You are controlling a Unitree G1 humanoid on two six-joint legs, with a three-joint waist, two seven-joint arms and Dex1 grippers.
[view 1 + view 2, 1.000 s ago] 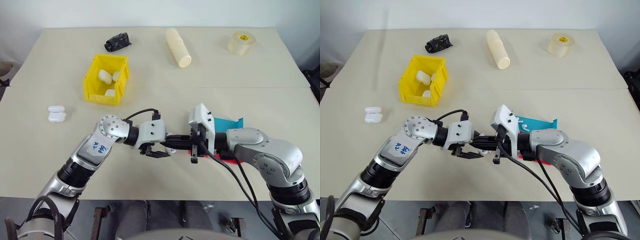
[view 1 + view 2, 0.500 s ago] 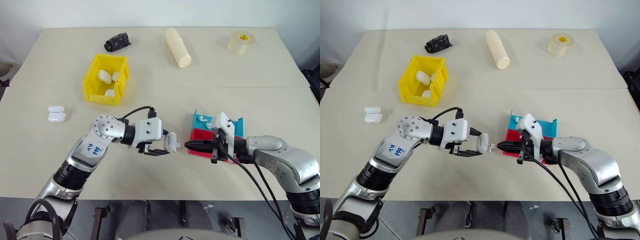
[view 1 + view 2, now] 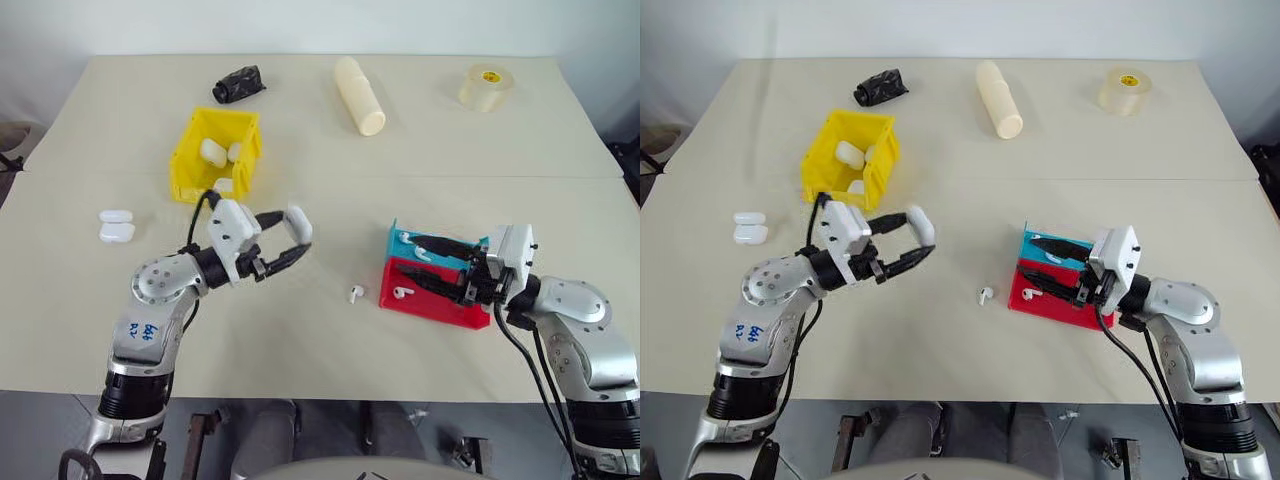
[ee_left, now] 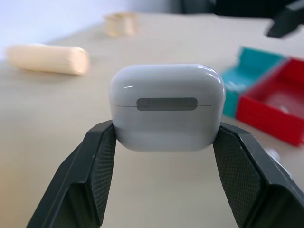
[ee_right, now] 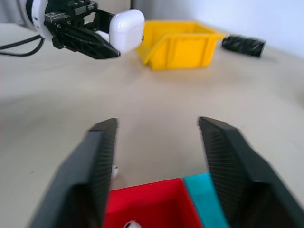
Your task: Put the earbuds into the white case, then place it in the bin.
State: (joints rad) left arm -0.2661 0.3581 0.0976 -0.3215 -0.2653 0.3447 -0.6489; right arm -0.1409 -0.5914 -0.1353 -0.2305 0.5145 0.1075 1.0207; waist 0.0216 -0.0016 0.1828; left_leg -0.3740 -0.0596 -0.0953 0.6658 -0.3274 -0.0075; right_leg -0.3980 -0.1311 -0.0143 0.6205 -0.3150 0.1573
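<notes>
Pinching white case point(image 4: 166, 107) — left hand point(image 3: 285, 243) clenched; right hand point(image 3: 438, 264) released over trays.

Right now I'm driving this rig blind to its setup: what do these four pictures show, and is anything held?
Two pictures look down from the robot's head over a beige table. The other two look along each wrist's black fingers. The left hand is shut on a closed white case, held off the table. The right hand is open and empty over the red tray and teal tray. One earbud lies loose on the table. The yellow bin already contains cases; one more case lies open on the robot's left.
</notes>
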